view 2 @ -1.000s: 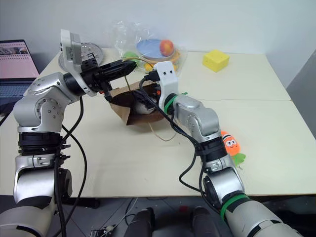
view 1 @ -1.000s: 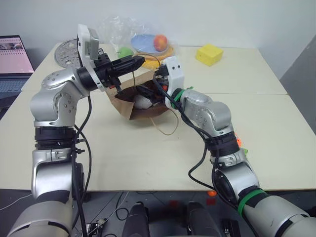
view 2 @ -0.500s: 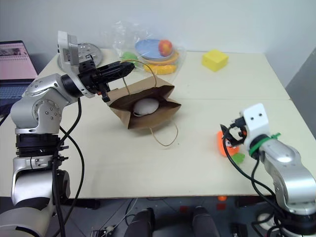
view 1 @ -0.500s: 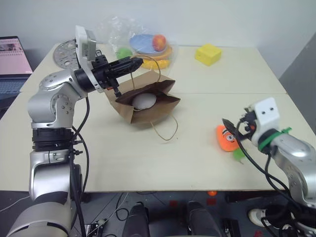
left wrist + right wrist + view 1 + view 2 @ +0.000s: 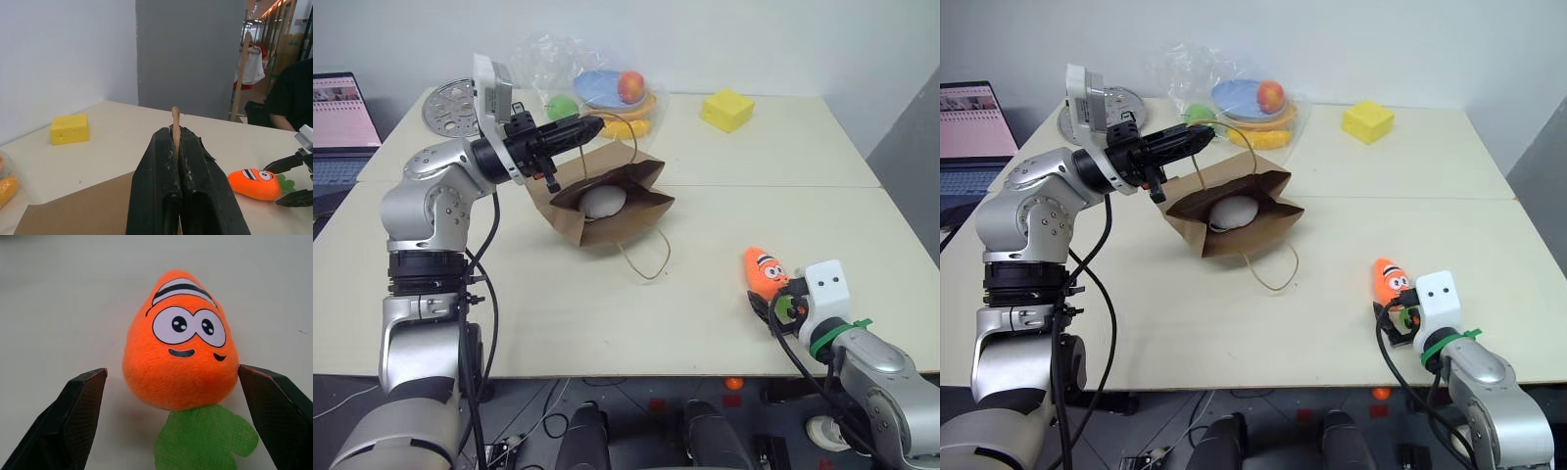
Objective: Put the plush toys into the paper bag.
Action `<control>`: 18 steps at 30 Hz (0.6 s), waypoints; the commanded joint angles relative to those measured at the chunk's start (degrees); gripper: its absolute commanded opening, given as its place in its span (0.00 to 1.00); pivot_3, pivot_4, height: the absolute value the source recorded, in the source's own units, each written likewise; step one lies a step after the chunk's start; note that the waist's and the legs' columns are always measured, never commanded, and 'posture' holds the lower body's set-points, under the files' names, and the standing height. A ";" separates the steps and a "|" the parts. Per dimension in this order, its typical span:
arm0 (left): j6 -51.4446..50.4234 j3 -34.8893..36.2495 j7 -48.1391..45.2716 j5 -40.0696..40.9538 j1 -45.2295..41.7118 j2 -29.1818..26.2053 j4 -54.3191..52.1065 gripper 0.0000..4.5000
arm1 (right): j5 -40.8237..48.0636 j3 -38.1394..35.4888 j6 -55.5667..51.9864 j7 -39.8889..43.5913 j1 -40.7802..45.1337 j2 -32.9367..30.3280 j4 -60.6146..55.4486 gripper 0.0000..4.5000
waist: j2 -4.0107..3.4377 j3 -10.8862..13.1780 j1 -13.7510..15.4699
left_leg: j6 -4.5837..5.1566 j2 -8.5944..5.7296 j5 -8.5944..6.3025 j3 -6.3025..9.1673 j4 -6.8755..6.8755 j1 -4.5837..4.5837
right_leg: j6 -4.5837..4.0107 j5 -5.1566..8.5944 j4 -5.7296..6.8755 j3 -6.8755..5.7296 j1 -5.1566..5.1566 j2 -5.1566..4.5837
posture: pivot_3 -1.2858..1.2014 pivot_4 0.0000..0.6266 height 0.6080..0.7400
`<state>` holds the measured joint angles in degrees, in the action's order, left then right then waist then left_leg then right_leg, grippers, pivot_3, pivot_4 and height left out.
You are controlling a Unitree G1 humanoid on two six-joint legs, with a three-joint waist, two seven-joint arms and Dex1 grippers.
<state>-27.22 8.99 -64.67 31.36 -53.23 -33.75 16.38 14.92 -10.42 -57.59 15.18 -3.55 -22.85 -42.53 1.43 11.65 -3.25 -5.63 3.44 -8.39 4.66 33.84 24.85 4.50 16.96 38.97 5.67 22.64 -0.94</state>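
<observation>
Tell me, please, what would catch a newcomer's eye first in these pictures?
Probably the brown paper bag near the middle of the table, tipped open with the white plush toy inside and one loop handle pinched in the shut left gripper. Next, the orange carrot plush lying near the table's right front edge, with the right gripper just behind its leaf end, jaws open on either side.

The egg toy (image 5: pixel 603 202) sits half hidden inside the bag (image 5: pixel 607 221). The right hand (image 5: pixel 1400 318) covers the carrot's (image 5: pixel 1390 278) leaves. The laptop (image 5: pixel 342 117) is cut off at the edge.
</observation>
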 commanded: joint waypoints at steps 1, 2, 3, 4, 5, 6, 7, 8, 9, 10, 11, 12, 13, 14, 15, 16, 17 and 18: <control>0.20 0.59 -0.21 0.60 -1.58 -0.66 -0.89 0.00 | -0.63 -0.41 3.11 0.30 -0.35 -1.23 -0.91 0.84 | 0.00 0.00 0.00 | 0.00 0.00 0.00 -0.01 0.00 0.00 | 0.00 0.00 0.00 0.01 0.00 0.00 | 0.52 0.24 1.00; 0.22 0.57 -0.19 0.56 -1.46 -0.70 -0.96 0.00 | -0.55 -0.52 3.35 0.27 -0.19 -1.23 -0.50 0.77 | 0.00 0.00 -0.01 | 0.00 0.00 0.00 -0.01 0.01 0.00 | 0.00 0.00 0.00 0.01 0.00 0.00 | 0.52 0.24 1.00; 0.21 0.53 -0.19 0.50 -1.38 -0.79 -1.07 0.00 | -0.44 -0.59 3.72 0.44 0.12 -1.48 -0.19 0.70 | 0.00 0.00 0.00 | 0.00 0.00 0.00 0.00 0.01 0.00 | 0.00 0.00 0.00 0.00 0.00 0.00 | 0.52 0.24 1.00; 0.19 0.51 -0.18 0.47 -1.33 -0.86 -1.16 0.00 | -0.35 -0.63 4.04 0.57 0.32 -1.67 0.03 0.63 | 0.00 0.00 0.00 | 0.00 0.00 0.00 0.00 0.01 0.00 | 0.00 0.00 0.00 0.00 0.00 0.00 | 0.52 0.24 1.00; 0.17 0.51 -0.17 0.45 -1.31 -0.90 -1.21 0.00 | -0.30 -0.64 4.27 0.66 0.43 -1.82 0.17 0.54 | 0.00 0.00 0.00 | 0.00 0.00 0.00 0.00 0.01 0.00 | 0.00 0.00 0.00 0.01 0.00 0.00 | 0.52 0.24 1.00; 0.15 0.51 -0.16 0.46 -1.31 -0.91 -1.23 0.00 | -0.29 -0.62 4.44 0.71 0.45 -1.92 0.22 0.46 | 0.00 0.00 0.00 | 0.00 0.00 0.00 0.00 0.01 0.00 | 0.00 0.00 0.00 0.01 0.00 0.00 | 0.52 0.24 1.00; 0.14 0.57 -0.11 0.45 -1.30 -0.98 -1.20 0.00 | 0.25 -0.86 4.58 1.39 0.75 -2.17 0.52 0.38 | 0.00 0.00 0.00 | 0.00 0.00 0.00 -0.01 0.01 0.00 | 0.00 0.00 0.00 0.01 0.00 0.00 | 0.52 0.24 1.00; 0.13 0.62 -0.06 0.44 -1.30 -1.04 -1.17 0.00 | 0.66 -1.04 4.73 1.91 0.97 -2.37 0.77 0.29 | 0.00 0.00 0.00 | 0.00 0.00 0.00 -0.01 0.01 0.00 | 0.00 0.00 0.00 0.00 0.00 0.00 | 0.52 0.24 1.00; 0.19 0.62 -0.03 0.39 -1.24 -1.09 -1.21 0.00 | 0.84 -1.10 5.26 2.68 1.27 -2.99 1.20 0.21 | 0.00 0.00 0.00 | 0.00 0.00 0.00 0.00 0.01 0.00 | 0.00 0.00 0.00 0.00 0.00 0.00 | 0.52 0.24 1.00; 0.12 0.62 0.03 0.42 -1.20 -1.10 -1.29 0.00 | 0.93 -1.04 6.01 3.55 1.73 -3.74 1.58 0.14 | 0.00 0.00 0.00 | 0.00 0.00 0.00 0.00 0.01 0.00 | 0.00 0.00 0.01 0.00 0.00 0.00 | 0.52 0.24 1.00; 0.05 0.60 -0.03 0.45 -1.10 -1.18 -1.42 0.00 | 1.61 -1.10 6.36 4.43 2.70 -4.10 1.83 0.06 | 0.00 0.00 0.00 | 0.00 0.00 0.00 0.00 0.01 0.00 | 0.00 0.00 0.01 0.00 0.00 0.00 | 0.52 0.24 1.00; 0.01 0.57 -0.07 0.47 -1.02 -1.24 -1.55 0.00 | 3.50 -1.24 6.07 5.85 4.24 -4.05 2.05 0.01 | 0.00 0.00 -0.01 | 0.00 0.00 0.00 -0.01 0.01 0.00 | 0.00 0.00 0.01 0.01 0.00 0.00 | 0.52 0.24 1.00; -0.04 0.56 -0.03 0.49 -1.03 -1.26 -1.56 0.00 | 3.64 -0.29 7.12 6.84 6.06 -4.75 2.34 0.01 | 0.00 0.00 -0.01 | 0.00 0.00 0.00 -0.01 0.02 0.00 | 0.00 0.00 0.01 0.01 -0.01 0.00 | 0.52 0.24 1.00; -0.06 0.56 0.00 0.50 -1.04 -1.28 -1.56 0.00 | 3.63 0.41 7.88 7.43 7.27 -5.28 2.57 0.01 | 0.00 0.00 -0.12 | 0.00 0.00 0.00 0.00 0.02 -0.01 | 0.00 0.00 0.01 0.00 -0.01 0.00 | 0.52 0.24 1.00; -0.11 0.54 0.01 0.53 -1.06 -1.29 -1.60 0.00 | 5.64 0.82 8.58 9.51 8.90 -5.11 2.57 0.01 | -0.01 0.00 -0.18 | 0.00 0.00 0.00 -0.02 0.03 -0.01 | 0.00 -0.01 0.01 0.02 -0.02 0.00 | 0.52 0.24 1.00; -0.10 0.53 -0.02 0.53 -1.14 -1.29 -1.47 0.00 | 7.19 1.22 8.56 10.59 11.17 -4.73 2.86 0.01 | 0.00 0.00 -0.20 | 0.00 0.00 0.00 -0.02 0.03 -0.02 | 0.00 -0.01 0.01 0.02 -0.02 0.00 | 0.52 0.24 1.00; -0.03 0.46 -0.06 0.48 -1.17 -1.29 -1.42 0.00 | 9.06 1.40 7.82 11.22 14.04 -4.00 3.40 0.01 | 0.00 0.01 -0.19 | 0.00 0.01 0.00 0.00 0.02 -0.02 | 0.01 -0.01 0.02 0.00 -0.02 0.01 | 0.52 0.24 1.00; 0.02 0.41 -0.09 0.44 -1.20 -1.29 -1.38 0.00 | 10.22 1.55 7.27 11.50 16.02 -3.56 3.84 0.01 | -0.01 0.01 -0.19 | 0.00 0.01 0.00 0.01 0.01 -0.02 | 0.01 -0.01 0.02 -0.01 -0.02 0.02 | 0.52 0.24 1.00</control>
<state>-27.48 8.95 -64.54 31.38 -53.21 -34.37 16.34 22.05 -8.96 -50.65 25.29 10.10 -26.70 -37.85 1.43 11.66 -3.44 -5.62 3.45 -8.38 4.67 33.83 24.84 4.52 16.95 38.99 5.66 22.63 -0.93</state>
